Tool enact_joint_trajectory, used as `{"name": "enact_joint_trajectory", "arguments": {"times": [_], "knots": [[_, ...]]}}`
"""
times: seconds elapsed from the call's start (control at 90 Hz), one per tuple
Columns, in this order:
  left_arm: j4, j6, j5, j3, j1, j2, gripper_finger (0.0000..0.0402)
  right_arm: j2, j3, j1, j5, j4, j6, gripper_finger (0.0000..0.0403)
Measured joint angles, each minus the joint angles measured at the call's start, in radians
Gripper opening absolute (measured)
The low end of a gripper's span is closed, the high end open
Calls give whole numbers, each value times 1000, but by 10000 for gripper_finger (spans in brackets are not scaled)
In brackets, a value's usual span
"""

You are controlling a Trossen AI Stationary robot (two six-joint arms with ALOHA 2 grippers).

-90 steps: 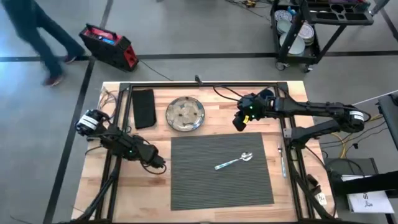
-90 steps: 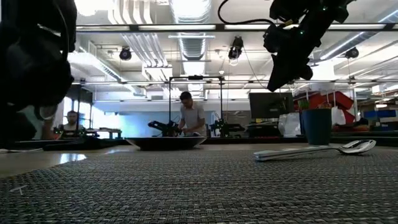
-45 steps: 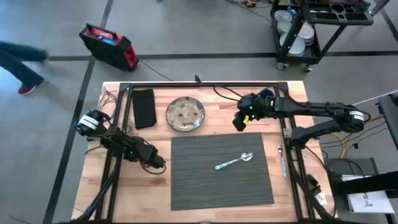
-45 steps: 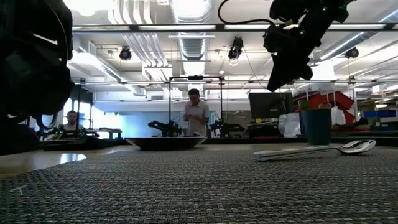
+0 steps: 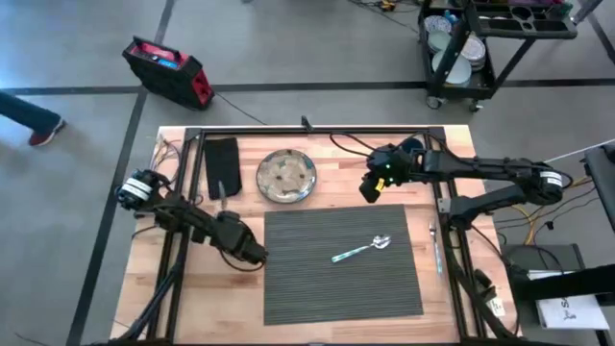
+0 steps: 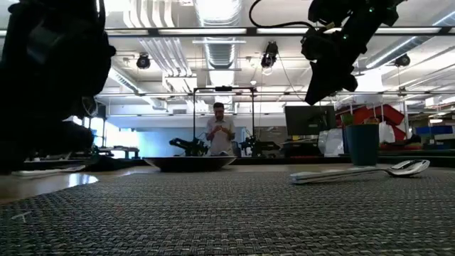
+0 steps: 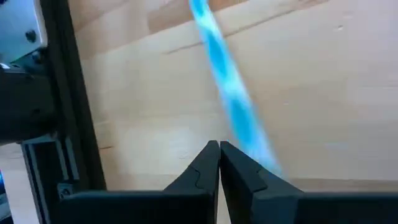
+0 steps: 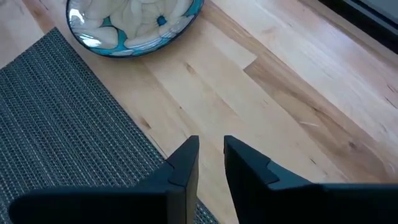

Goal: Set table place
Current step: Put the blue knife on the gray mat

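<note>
High view first, going from the left side across: the left arm is reaching low over the table (image 5: 192, 288), its left gripper (image 5: 256, 254) hanging just off the left edge of the dark grey ribbed placemat (image 5: 341, 264). Its wrist view is showing the two dark fingers (image 7: 205, 167) pressed together over bare wood, with nothing between them. A blue streak is crossing that wrist picture, too smeared to name. Behind the left arm, a black napkin (image 5: 222, 165) is lying near the table's far left corner, with something small and pale on it, possibly a utensil. Next to it, a round plate (image 5: 286, 176) with a blue-patterned rim is sitting on bare wood just beyond the far edge of the placemat, not on it. The placemat is filling the middle of the table toward the near edge, and a spoon (image 5: 361, 250) is lying on its right half, angled, bowl toward the right. The right gripper (image 5: 372, 189) is hovering above the wood just beyond the placemat's far right corner, well apart from the spoon; its wrist view is showing the fingers (image 8: 184, 165) parted by a narrow gap, holding nothing. A slim silver utensil (image 5: 434, 247) is lying on the wood beside the placemat's right edge. Low view is showing a dark blue cup (image 6: 362, 144) behind the spoon and a person (image 6: 221, 134) standing far back in the room
</note>
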Motion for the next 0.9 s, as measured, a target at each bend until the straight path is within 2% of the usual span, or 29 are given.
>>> {"name": "enact_joint_trajectory", "arguments": {"times": [0.267,0.467,0.589,0.9], "knots": [[-21,-11,-26,42,1,-25,0,0,0,0,0,0,12,41],[-50,-165,-112,88,7,-47,7,0,0,0,8,0,46,46],[-26,-192,-160,85,16,-51,32,0,0,0,8,-1,45,61],[41,-191,-137,8,50,-52,129,0,0,0,8,-10,33,101]]}}
